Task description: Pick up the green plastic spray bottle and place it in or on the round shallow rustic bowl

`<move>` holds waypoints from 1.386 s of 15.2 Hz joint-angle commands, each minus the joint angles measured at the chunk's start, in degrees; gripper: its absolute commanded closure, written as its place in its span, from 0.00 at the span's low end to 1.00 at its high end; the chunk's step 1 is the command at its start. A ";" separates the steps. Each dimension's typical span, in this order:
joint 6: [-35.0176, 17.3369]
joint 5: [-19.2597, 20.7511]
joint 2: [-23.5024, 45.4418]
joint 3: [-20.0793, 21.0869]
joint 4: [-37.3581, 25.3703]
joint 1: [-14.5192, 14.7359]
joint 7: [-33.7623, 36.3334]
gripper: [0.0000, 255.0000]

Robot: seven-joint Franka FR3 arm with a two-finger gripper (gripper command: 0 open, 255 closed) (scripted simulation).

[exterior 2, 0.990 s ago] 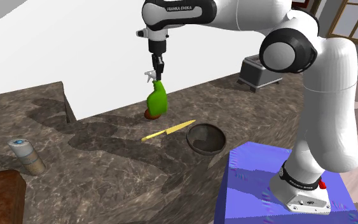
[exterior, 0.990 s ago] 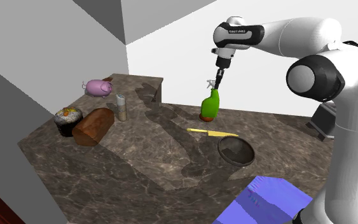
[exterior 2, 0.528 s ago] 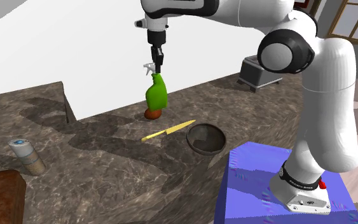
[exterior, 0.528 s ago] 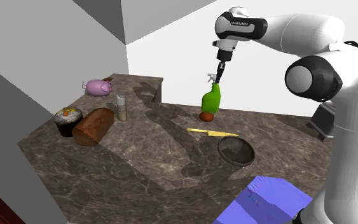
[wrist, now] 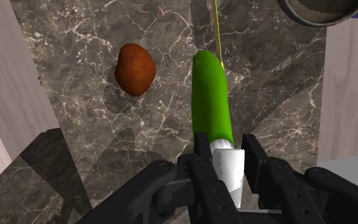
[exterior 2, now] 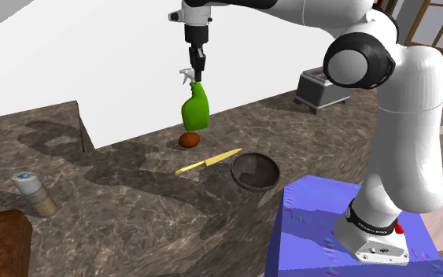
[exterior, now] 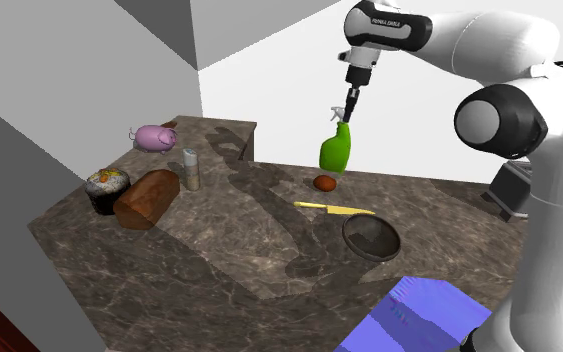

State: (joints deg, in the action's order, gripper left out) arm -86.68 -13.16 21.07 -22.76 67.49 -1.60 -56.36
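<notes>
**One green bottle aloft, bowl waiting well to the side**

A white robot arm holds a green spray bottle point(exterior: 335, 150) point(exterior 2: 196, 110) point(wrist: 210, 98) in the air above a dark, veined stone-look surface point(exterior: 219, 262) point(exterior 2: 133, 214). The black gripper point(exterior: 351, 101) point(exterior 2: 197, 69) point(wrist: 225, 145) points straight down. Its fingers point(wrist: 201, 147) are closed on the bottle's white neck, one on each side, as the wrist view plainly shows. The bottle hangs roughly upright by that neck, its green body below the fingers and its base clear of the surface.

Almost directly under the bottle lies a small brown egg-shaped object point(exterior: 324, 183) point(exterior 2: 189, 139) point(wrist: 135, 69), resting on the stone and not touching the bottle. Nearer the stand, a yellow knife point(exterior: 334, 208) point(exterior 2: 208, 161) lies flat between that brown object and the round dark bowl point(exterior: 371, 240) point(exterior 2: 255, 171) point(wrist: 317, 14). The bowl sits upright on the surface just beside the blue stand point(exterior: 419, 315) point(exterior 2: 337, 228), apart from the bottle.

Toward the shoulder view's left, well away from the arm, a small can point(exterior: 190, 169) point(exterior 2: 33, 193) stands upright next to a brown loaf point(exterior: 147, 198) point(exterior 2: 3, 244). A dark iced cake point(exterior: 106, 190) sits just beside the loaf, and a pink piggy bank point(exterior: 153, 137) stands farther back near the wall. A grey appliance point(exterior 2: 322, 86) stands at the far end of the surface, behind the arm's elbow.
</notes>
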 commanded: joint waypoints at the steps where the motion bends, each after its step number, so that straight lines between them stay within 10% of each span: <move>1: -0.96 1.75 -4.95 -0.32 5.57 1.59 0.44 1.00; 21: 4.47 15.56 -48.44 6.27 40.42 5.70 11.28 1.00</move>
State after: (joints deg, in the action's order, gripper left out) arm -82.09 2.19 -26.37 -16.66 106.75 4.23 -45.22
